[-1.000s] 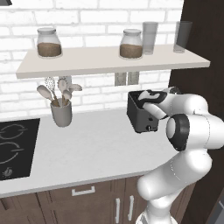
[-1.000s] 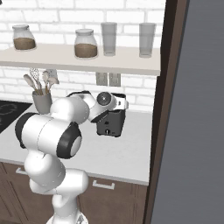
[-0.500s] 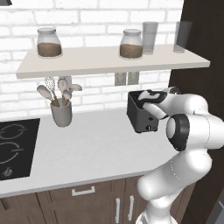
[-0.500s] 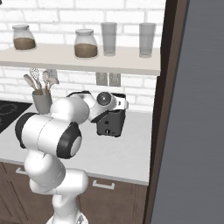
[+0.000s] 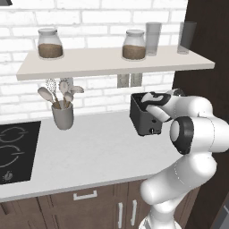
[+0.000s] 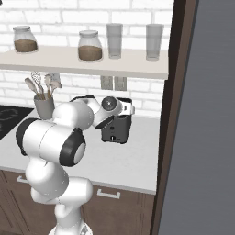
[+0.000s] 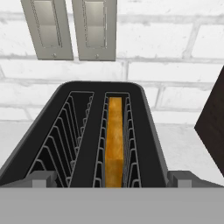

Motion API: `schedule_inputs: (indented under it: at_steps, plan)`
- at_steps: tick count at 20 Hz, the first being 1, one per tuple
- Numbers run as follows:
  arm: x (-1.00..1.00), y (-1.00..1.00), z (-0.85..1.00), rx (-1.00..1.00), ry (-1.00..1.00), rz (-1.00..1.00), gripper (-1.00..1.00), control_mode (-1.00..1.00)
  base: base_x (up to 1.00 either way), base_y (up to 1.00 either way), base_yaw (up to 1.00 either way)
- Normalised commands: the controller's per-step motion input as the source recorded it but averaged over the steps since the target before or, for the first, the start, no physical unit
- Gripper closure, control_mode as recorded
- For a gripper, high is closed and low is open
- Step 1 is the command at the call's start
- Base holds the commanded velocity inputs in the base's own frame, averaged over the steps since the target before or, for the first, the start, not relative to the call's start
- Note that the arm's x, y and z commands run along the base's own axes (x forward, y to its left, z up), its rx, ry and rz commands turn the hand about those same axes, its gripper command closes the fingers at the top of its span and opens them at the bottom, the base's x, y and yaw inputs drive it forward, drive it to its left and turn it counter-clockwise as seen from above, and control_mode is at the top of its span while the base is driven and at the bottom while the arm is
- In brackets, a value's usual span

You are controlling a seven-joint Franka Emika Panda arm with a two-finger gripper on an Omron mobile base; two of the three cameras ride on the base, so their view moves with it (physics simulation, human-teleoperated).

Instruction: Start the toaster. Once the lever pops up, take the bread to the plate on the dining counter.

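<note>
- The gripper (image 7: 112, 180) hangs just above the toaster (image 5: 144, 117), its fingers (image 7: 42, 178) spread wide apart and holding nothing.
- Down in the toaster's right-hand slot, as the hand looks at it, stands the bread (image 7: 114, 142), golden-brown and edge up; the left slot has only its wire guides.
- The toaster sits on the pale worktop (image 5: 94, 150) close to the brick wall, beside a dark cabinet panel (image 6: 167, 114).
- Behind it, two grey wall switches (image 7: 70, 28).
- Above, a shelf (image 5: 112, 62) carries jars and glasses.
</note>
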Motion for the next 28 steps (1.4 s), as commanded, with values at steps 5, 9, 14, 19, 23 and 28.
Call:
schedule_inputs:
  at_steps: [5, 9, 14, 19, 23, 28]
  plan:
    - [0.00, 0.00, 0.00, 0.00, 0.00, 0.00, -1.00, -1.00, 0.00, 0.00, 0.00]
    - [0.00, 0.00, 0.00, 0.00, 0.00, 0.00, -1.00, -1.00, 0.00, 0.00, 0.00]
    - [0.00, 0.00, 0.00, 0.00, 0.00, 0.00, -1.00, -1.00, 0.00, 0.00, 0.00]
    - [0.00, 0.00, 0.00, 0.00, 0.00, 0.00, -1.00, -1.00, 0.00, 0.00, 0.00]
    - [0.00, 0.00, 0.00, 0.00, 0.00, 0.00, -1.00, -1.00, 0.00, 0.00, 0.00]
    - [0.00, 0.00, 0.00, 0.00, 0.00, 0.00, -1.00, -1.00, 0.00, 0.00, 0.00]
